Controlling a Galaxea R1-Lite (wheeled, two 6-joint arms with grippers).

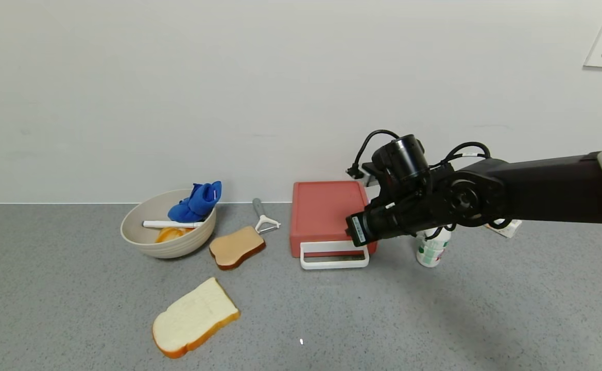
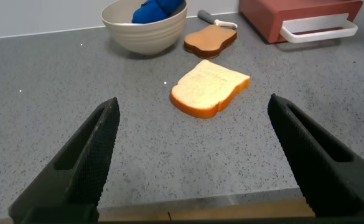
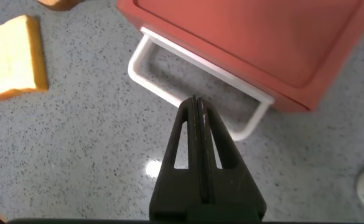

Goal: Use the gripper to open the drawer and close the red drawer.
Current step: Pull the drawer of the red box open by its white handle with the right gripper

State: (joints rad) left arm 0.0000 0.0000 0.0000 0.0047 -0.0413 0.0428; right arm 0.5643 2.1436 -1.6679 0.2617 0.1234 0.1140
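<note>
The red drawer (image 1: 324, 208) sits flat on the grey table by the wall, its tray pushed in and its white loop handle (image 1: 334, 256) facing me. It also shows in the right wrist view (image 3: 256, 43) with the handle (image 3: 169, 93). My right gripper (image 1: 352, 233) hangs over the drawer's front right corner. Its fingers are shut on nothing, and their tip (image 3: 197, 102) lies over the handle's front bar; I cannot tell whether it touches. My left gripper (image 2: 192, 101) is open and empty, low over the table's near edge, out of the head view.
A beige bowl (image 1: 141, 239) with a blue cloth (image 1: 196, 202) stands at the left. A peeler (image 1: 263, 217), a brown toast slice (image 1: 236, 247) and a white bread slice (image 1: 195, 317) lie left of the drawer. A white-green bottle (image 1: 431, 251) stands right of it.
</note>
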